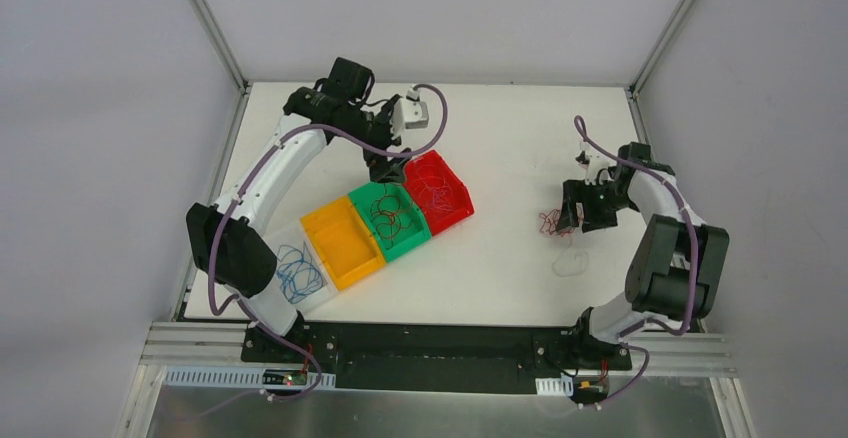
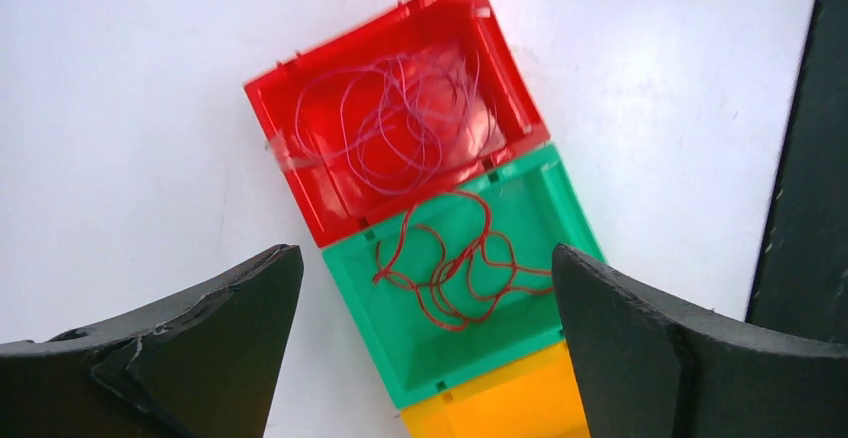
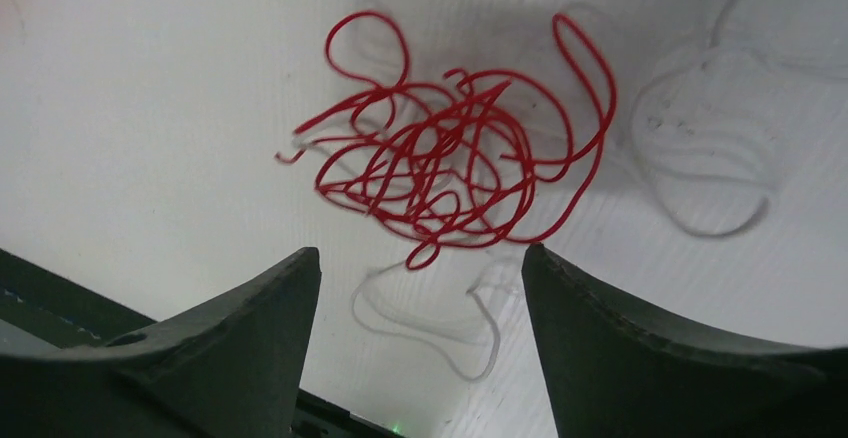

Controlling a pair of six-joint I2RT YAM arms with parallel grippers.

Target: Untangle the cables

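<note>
A bright red tangle of cable point(image 3: 450, 158) lies on the white table, with thin white cable point(image 3: 700, 148) looped to its right and below it. My right gripper point(image 3: 420, 253) hovers open just short of the tangle point(image 1: 549, 222), with only a white loop on the table between its fingers. My left gripper point(image 2: 425, 258) is open and empty above the bins. Under it a red-brown cable point(image 2: 450, 268) lies in the green bin point(image 2: 440, 353), and a pale thin cable point(image 2: 400, 118) lies in the red bin point(image 2: 345, 220). A blue cable point(image 1: 297, 270) fills the clear bin.
Several bins stand in a slanted row left of centre: clear point(image 1: 320, 293), orange point(image 1: 343, 243) with nothing in it, green, red. White walls enclose the table on three sides. The black base rail point(image 1: 430, 343) runs along the near edge.
</note>
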